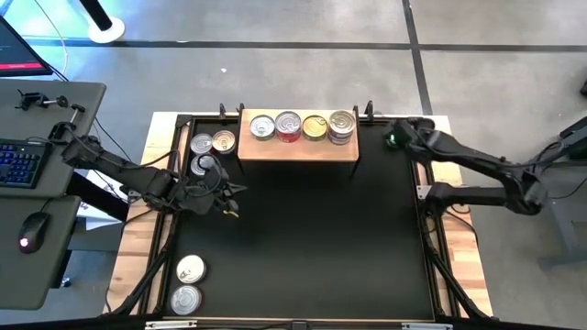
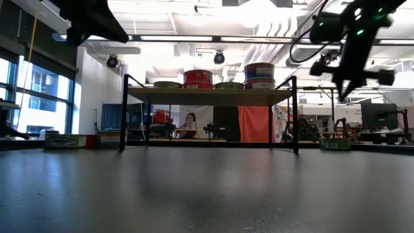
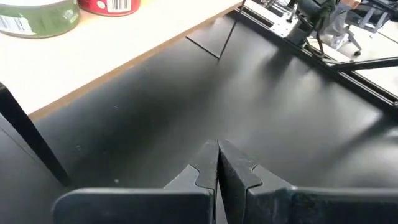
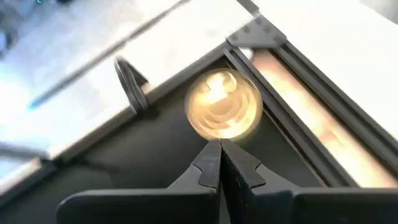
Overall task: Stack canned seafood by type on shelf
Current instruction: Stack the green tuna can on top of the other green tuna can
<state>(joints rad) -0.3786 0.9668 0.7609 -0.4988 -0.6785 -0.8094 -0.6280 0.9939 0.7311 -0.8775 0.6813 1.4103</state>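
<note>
Right end effector [image 4: 219, 144] pinched together, empty; gold-lidded can [image 4: 224, 104] just beyond tips, prob. not touching.

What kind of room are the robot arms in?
Probably a robotics lab or workshop. Beyond the wooden shelf of tins, the low view shows a big open hall with ceiling strip lights and cluttered workbenches; beside the table sits a desk with a keyboard and mouse.
</note>
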